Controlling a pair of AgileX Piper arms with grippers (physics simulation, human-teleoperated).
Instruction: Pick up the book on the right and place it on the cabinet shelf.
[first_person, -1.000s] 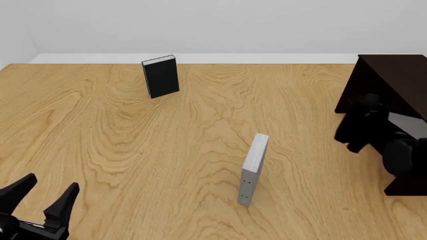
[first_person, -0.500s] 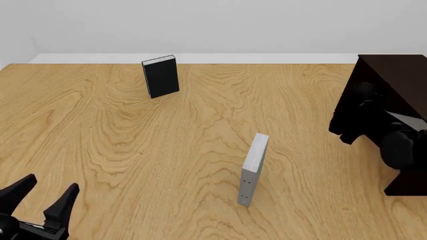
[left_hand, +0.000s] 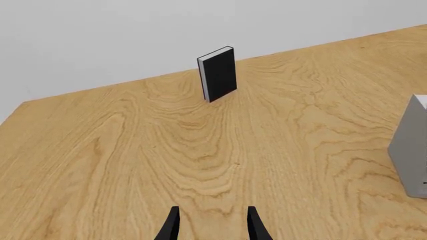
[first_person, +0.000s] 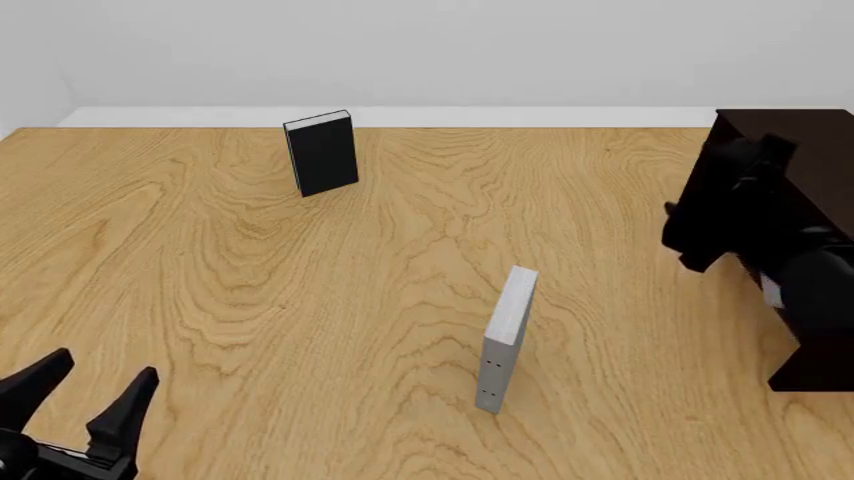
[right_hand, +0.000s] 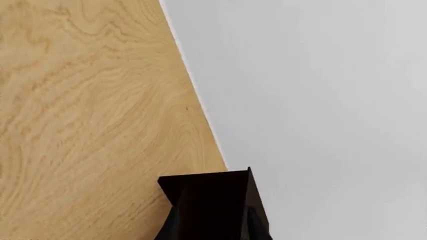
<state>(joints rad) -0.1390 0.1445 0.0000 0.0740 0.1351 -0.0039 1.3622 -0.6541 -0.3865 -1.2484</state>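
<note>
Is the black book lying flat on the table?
No, the black book stands upright on the table.

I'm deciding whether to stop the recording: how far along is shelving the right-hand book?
Done, it seems: only one thick grey book stands on the table, and a pale sliver, probably the right-hand book, shows in the cabinet shelf behind the right arm. In hand: nothing; the right gripper looks open and empty at the cabinet. Left to do: pulling that arm clear. The left gripper rests open.
</note>
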